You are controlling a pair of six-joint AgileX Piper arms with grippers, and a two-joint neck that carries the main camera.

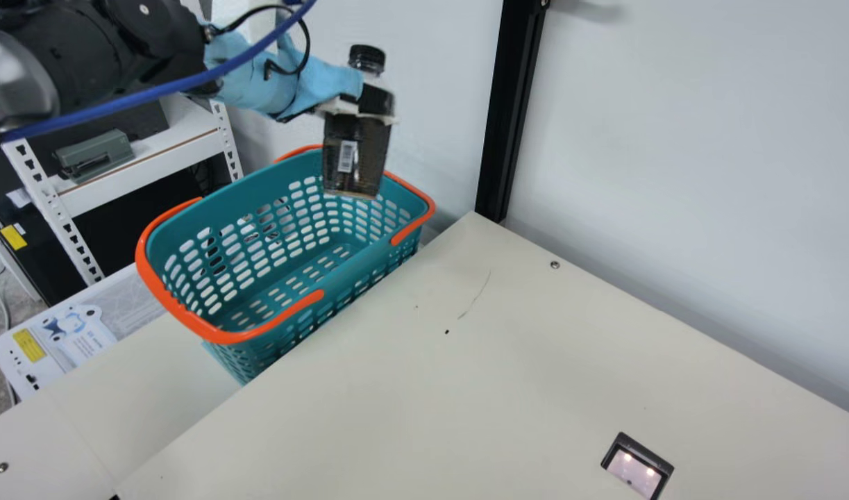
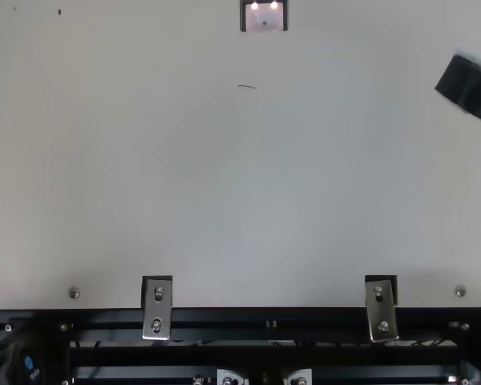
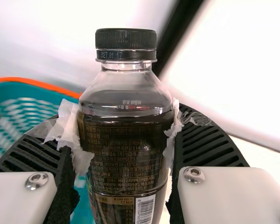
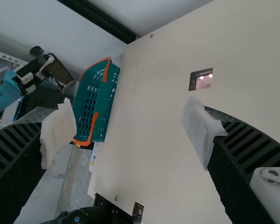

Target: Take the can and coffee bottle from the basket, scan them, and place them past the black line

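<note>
Pale wall (image 1: 674,139) behind a cream table (image 1: 466,389) in the main view, with the teal, orange-handled basket (image 1: 372,255) beside it at left. I have the coffee bottle (image 1: 355,163) raised by the basket's far end, slightly tilted, cap up, clamped in my left gripper (image 1: 360,104); a small lit window (image 1: 636,469) sits in the table at lower right. From the top view, that window lies at the upper edge, and part of my right gripper (image 2: 469,87) enters at the right. In the left wrist view, the bottle stands between my two ribbed fingers, one pressed to each side below the shoulder, with the black cap clear of them. In the right wrist view, my right gripper (image 4: 130,133) has its fingers wide apart, well away from the bottle.
</note>
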